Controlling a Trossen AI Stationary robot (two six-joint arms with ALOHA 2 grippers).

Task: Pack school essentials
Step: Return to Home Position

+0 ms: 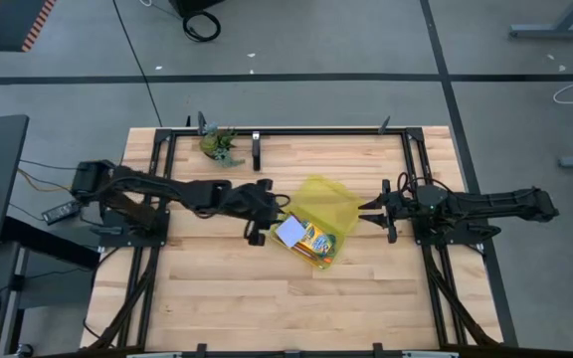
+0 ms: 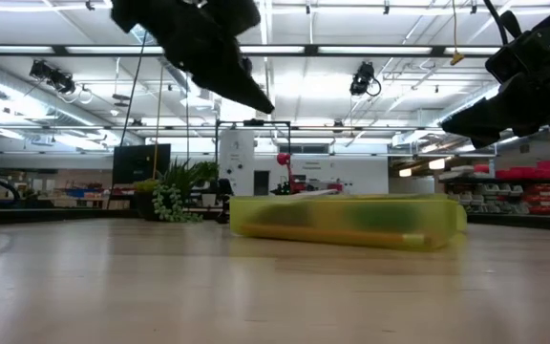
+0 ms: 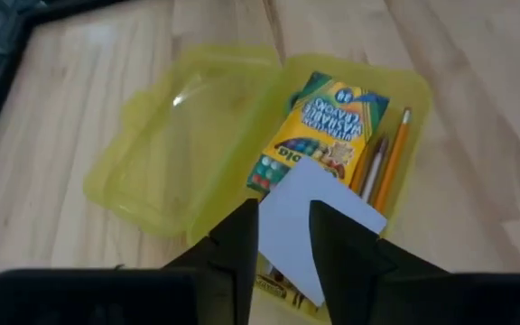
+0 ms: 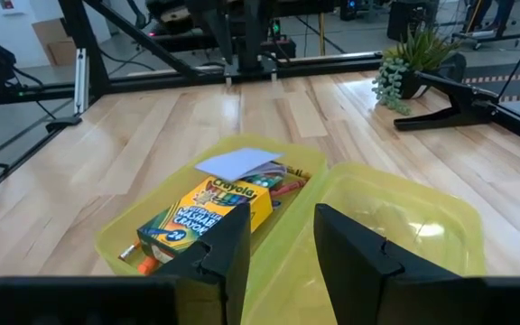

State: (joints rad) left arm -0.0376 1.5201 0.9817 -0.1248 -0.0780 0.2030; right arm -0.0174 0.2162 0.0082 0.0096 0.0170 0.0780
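- Your left gripper (image 1: 283, 210) hovers at the box's left end, fingers narrowly apart, empty.
- Mid-desk, the open yellow box (image 1: 334, 196) holds a crayon box (image 3: 328, 126), white pad (image 3: 310, 183) and orange pencils (image 3: 388, 167).
- Your right gripper (image 1: 365, 214) hovers just beside the lid, narrowly parted, empty.

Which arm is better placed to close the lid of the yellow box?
Probably right: the right gripper hovers beside the open lid, while the left gripper hangs over the filled tray.
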